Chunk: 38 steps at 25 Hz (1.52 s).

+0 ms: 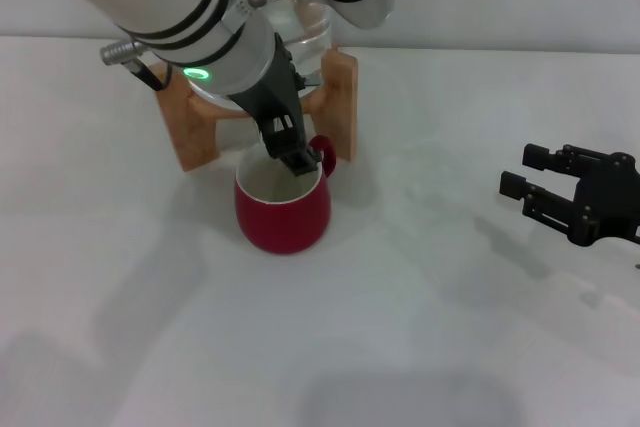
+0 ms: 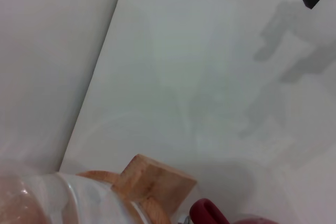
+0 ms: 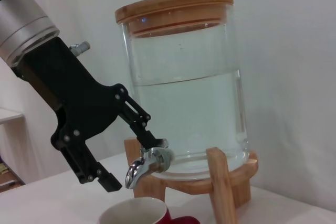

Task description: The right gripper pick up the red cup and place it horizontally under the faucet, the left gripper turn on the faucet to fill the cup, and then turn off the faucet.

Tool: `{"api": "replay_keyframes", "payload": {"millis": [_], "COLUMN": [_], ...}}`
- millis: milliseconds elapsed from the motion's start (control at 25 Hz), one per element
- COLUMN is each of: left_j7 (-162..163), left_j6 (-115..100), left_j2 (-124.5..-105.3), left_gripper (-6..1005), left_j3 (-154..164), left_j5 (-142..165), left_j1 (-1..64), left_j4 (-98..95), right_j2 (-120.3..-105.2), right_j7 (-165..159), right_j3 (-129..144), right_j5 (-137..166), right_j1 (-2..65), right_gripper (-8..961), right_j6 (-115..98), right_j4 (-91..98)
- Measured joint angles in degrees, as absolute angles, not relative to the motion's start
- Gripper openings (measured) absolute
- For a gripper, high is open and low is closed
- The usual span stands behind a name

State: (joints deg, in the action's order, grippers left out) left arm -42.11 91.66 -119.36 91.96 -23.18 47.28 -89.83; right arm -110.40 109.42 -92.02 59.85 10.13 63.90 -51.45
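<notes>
We see the left gripper (image 3: 128,148), fingers spread astride the faucet (image 3: 144,163), working its lever above the red cup (image 1: 283,209), set near the table's (image 1: 420,337) rear edge; the right gripper (image 1: 545,192) waits open at the right edge.

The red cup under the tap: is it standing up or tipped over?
Upright. The red cup stands on its base, mouth up, below the faucet, where the left gripper is.

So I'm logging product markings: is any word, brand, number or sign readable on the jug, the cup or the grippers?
None can be read.
water jug and its wooden lid: no print visible.
red cup: plain.
left gripper and right gripper: no legible marking.
</notes>
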Motion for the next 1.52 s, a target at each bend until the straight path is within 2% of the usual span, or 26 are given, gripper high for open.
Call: {"api": "replay_keyframes", "payload": {"millis": [400,880,1280,1520], "left_j7": [-41.85,-47.36,-57.03,-65.11], "left_j6": [91.92,85.48,88.79,89.08], "left_j2": [-119.42,-119.29,-119.18,-119.17], "left_gripper": [841,841,841,841], "left_j3": [94.13,75.48,57.03,50.24], "left_j5": [-25.35,-50.8,-80.74,-89.4], "left_j1": [45.64,24.29,12.62,10.8], "left_j4": [-95.55,-106.21,-93.37,-75.28], "right_j2": [-110.39,-110.34,-110.29,-110.52], "right_j7": [109.48,109.39,109.25,110.06], "right_j3": [-92.48,-93.44,-93.51,-93.51], "right_j5": [59.85,59.86,59.85,59.84], "right_j1": [9.95,9.93,10.21,10.35], "right_gripper": [470,471,470,471], "right_j6": [64.15,64.96,64.83,64.82], "right_j4": [-51.41,-51.34,-51.12,-51.04]}}
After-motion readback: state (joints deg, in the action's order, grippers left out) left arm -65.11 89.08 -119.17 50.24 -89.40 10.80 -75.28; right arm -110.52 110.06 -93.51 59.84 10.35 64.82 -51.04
